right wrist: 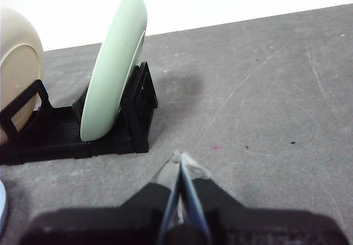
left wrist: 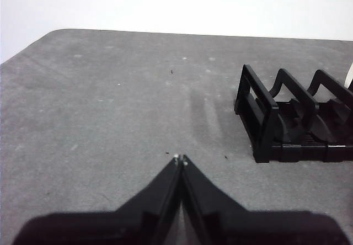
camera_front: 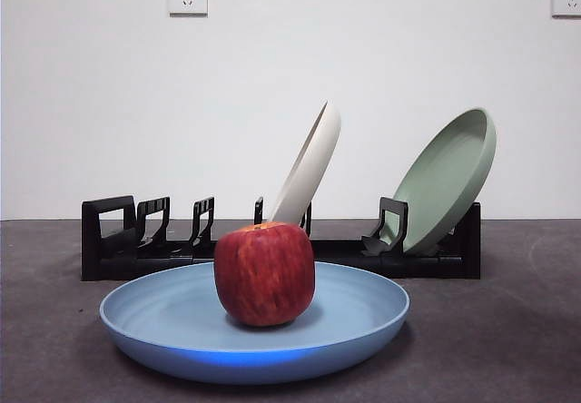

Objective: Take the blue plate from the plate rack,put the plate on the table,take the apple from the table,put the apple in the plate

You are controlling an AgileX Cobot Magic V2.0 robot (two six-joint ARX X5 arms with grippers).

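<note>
The blue plate (camera_front: 182,330) lies flat on the dark grey table (camera_front: 508,330), in front of the black plate rack (camera_front: 118,244). The dark red apple (camera_front: 264,273) stands upright in the middle of the plate. No arm shows in the front view. My left gripper (left wrist: 180,159) is shut and empty above bare table, beside the rack's blocky end (left wrist: 259,118). My right gripper (right wrist: 180,158) is shut and empty, on the table side of the rack's other end (right wrist: 138,112). A sliver of the blue plate's rim (right wrist: 2,209) shows in the right wrist view.
A cream plate (camera_front: 309,172) leans in the rack's middle slots. A pale green plate (camera_front: 449,181) leans at its right end; it also shows in the right wrist view (right wrist: 113,71), with the cream plate (right wrist: 19,68) to its left. A white wall stands behind.
</note>
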